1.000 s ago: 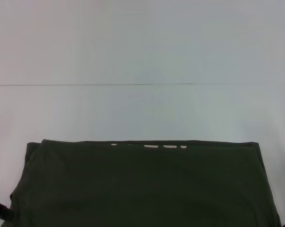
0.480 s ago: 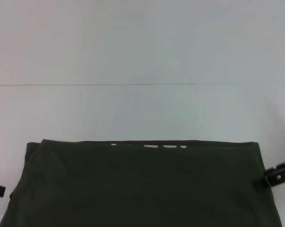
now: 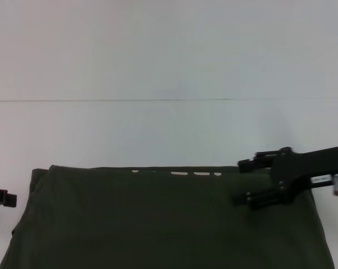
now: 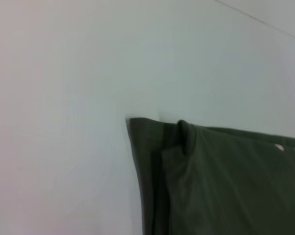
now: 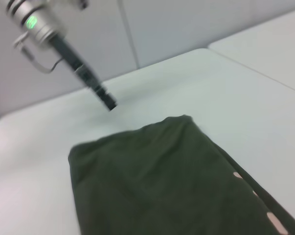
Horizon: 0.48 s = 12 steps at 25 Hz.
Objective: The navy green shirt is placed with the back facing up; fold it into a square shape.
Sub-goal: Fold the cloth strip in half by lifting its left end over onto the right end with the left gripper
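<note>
The navy green shirt (image 3: 157, 224) lies flat on the white table (image 3: 169, 67) as a wide folded rectangle, plain side up. Bits of cream lettering (image 3: 180, 173) peek out along its far edge. My right gripper (image 3: 236, 182) hovers open over the shirt's far right corner, fingers pointing left, with nothing held between them. Only the tip of my left gripper (image 3: 1, 197) shows at the left edge, beside the shirt and off the cloth. The left wrist view shows the shirt's (image 4: 225, 186) far left corner with a small raised crease. In the right wrist view the left gripper (image 5: 107, 102) hangs beyond the shirt (image 5: 152, 176).
A thin seam (image 3: 157, 100) runs across the table beyond the shirt. White tabletop stretches on the far side of the shirt and to its left.
My right gripper has come in from the right edge and now reaches left over the shirt's far right corner. The left gripper has edged slightly farther up the left side.
</note>
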### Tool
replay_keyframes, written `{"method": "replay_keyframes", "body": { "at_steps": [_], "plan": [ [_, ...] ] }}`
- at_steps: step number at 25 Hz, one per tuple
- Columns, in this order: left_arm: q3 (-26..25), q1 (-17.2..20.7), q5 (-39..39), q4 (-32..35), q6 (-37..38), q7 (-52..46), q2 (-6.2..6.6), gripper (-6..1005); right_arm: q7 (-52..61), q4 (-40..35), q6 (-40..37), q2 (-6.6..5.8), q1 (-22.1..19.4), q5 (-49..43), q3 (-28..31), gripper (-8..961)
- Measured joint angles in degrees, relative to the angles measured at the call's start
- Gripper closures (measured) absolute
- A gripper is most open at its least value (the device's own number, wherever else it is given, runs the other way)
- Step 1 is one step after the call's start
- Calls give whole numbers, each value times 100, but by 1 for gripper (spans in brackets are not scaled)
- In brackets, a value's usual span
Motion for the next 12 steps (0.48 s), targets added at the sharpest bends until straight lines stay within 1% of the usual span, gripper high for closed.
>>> {"method": "replay_keyframes", "body": {
  "at_steps": [2,3,5,8,12],
  "plan": [
    [-5,-3,-41,-93,-107,-151,2,118,-388,147,359,103,17,39,-278,59],
    [-6,-3,-58,-127,-135,-199,3,118,-567,284,583,118,26,127,-469,61],
    [-6,-12,-84,-215,-192,-283,9,120,-914,566,953,117,47,346,-786,64],
    [5,-29,-92,-324,-302,-420,10,121,-1684,1026,1365,118,51,831,-1048,66],
    [30,-44,-104,-394,-360,-525,-8,121,-3008,1697,1493,134,-21,1485,-1157,67]
  ]
}}
